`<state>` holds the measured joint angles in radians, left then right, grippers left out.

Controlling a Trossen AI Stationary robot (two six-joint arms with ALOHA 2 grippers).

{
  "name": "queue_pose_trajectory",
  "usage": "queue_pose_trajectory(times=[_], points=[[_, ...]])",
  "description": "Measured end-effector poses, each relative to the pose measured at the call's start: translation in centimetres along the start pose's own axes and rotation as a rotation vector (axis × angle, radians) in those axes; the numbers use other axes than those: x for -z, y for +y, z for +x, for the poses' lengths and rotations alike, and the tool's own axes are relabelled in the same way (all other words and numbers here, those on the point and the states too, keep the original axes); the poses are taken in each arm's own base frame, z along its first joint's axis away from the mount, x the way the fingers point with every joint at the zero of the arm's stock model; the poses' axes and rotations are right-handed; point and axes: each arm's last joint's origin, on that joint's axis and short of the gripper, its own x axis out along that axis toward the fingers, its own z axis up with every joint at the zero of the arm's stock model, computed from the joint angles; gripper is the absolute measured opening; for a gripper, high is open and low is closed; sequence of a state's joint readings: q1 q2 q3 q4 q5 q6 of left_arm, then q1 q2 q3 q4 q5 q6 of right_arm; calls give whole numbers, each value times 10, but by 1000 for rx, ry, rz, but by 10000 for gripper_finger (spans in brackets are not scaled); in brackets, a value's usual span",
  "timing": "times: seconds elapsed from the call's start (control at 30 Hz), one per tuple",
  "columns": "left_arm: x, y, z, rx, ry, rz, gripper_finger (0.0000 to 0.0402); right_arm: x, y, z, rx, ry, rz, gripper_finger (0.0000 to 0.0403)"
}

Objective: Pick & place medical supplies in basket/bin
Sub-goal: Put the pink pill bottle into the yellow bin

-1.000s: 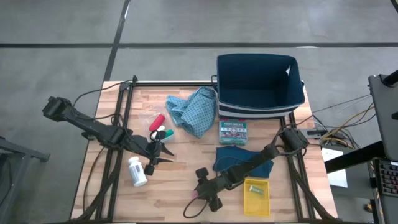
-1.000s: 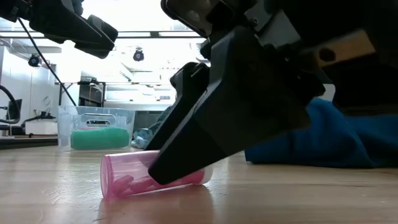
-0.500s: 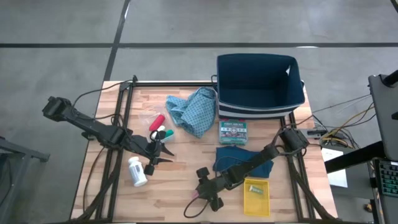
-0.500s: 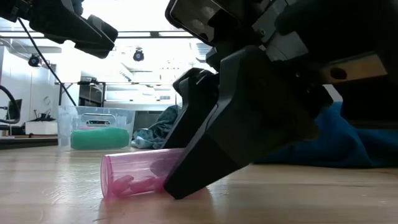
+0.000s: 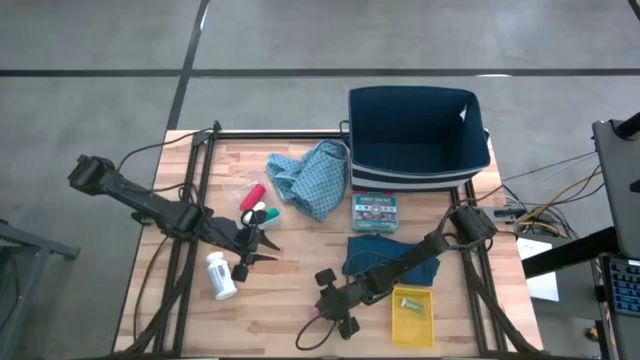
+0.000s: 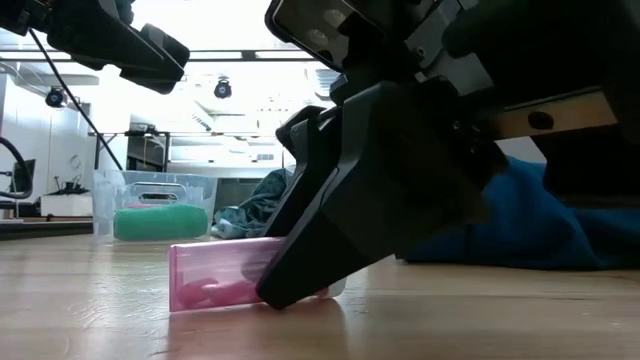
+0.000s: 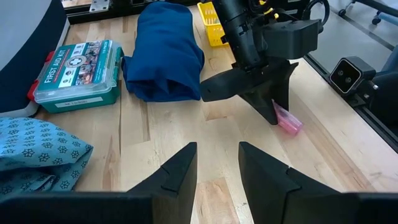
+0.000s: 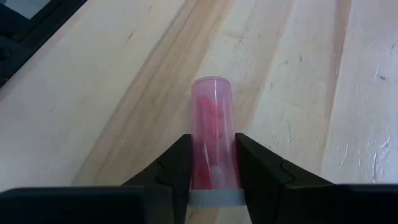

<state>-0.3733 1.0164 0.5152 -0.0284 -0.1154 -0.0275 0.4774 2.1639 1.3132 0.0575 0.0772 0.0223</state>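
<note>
The right gripper (image 8: 211,171) pinches a pink translucent vial (image 8: 212,140) lying on the wooden table (image 5: 290,290), well in front of the navy basket (image 5: 417,140); lifting it well probably means rising straight so the smooth round plastic does not slip. Left of the basket, the left gripper (image 7: 217,168) hangs slightly spread and empty.

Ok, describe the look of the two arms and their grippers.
Both arms are dark, nearly black, built of slim jointed links. The left gripper and right gripper each end in two broad, flat matte-black fingers with angled, wedge-like tips. A black camera block sits on the right wrist, and thin dark cables trail from the arm bases.
</note>
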Motion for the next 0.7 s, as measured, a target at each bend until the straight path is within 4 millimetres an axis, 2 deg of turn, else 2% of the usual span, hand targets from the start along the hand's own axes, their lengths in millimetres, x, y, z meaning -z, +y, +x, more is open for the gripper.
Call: queue_pose_trajectory(times=[0.13, 0.4, 0.53, 0.7], points=[[0, 0, 0, 0, 0, 0, 120, 0, 0, 0, 1, -1, 0, 91], [0, 0, 0, 0, 0, 0, 120, -3, 0, -4, 1, -8, -6, 99], [0, 0, 0, 0, 0, 0, 120, -14, -1, -18, 2, -17, 20, 99], [0, 0, 0, 1, 0, 0, 120, -27, -3, -44, 3, -11, 102, 100]])
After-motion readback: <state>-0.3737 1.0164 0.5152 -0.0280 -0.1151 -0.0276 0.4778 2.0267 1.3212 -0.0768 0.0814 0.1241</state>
